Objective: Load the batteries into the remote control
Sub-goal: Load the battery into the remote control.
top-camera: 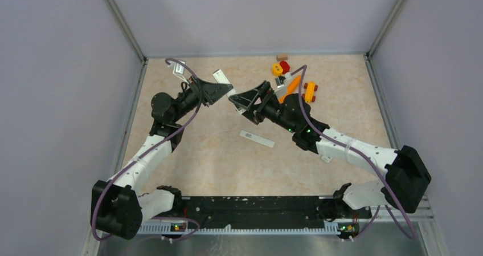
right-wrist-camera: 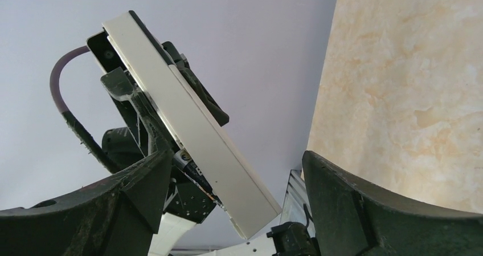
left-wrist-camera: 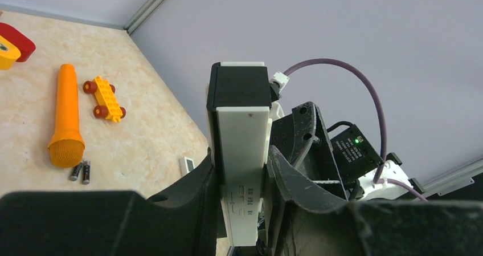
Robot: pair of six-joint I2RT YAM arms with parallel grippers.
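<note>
My left gripper (left-wrist-camera: 242,159) is shut on the remote control (left-wrist-camera: 239,125), a slim white bar held up off the table with its black section (left-wrist-camera: 238,86) farthest from the fingers. In the top view the left gripper (top-camera: 218,90) holds the remote control (top-camera: 222,78) near mid-table. My right gripper (top-camera: 241,100) faces it, open. In the right wrist view the remote control (right-wrist-camera: 193,130) slants between the open right gripper's (right-wrist-camera: 236,165) fingers, untouched. One dark battery (right-wrist-camera: 192,168) lies along its underside. Two batteries (left-wrist-camera: 81,171) rest on the table by the microphone's thick end.
An orange toy microphone (left-wrist-camera: 66,116), a yellow brick car (left-wrist-camera: 104,98) and red and yellow toys (top-camera: 281,68) lie at the back right, with a brown block (top-camera: 281,57). A flat white strip (top-camera: 257,138) lies mid-table. A small white piece (left-wrist-camera: 187,165) sits at the front right.
</note>
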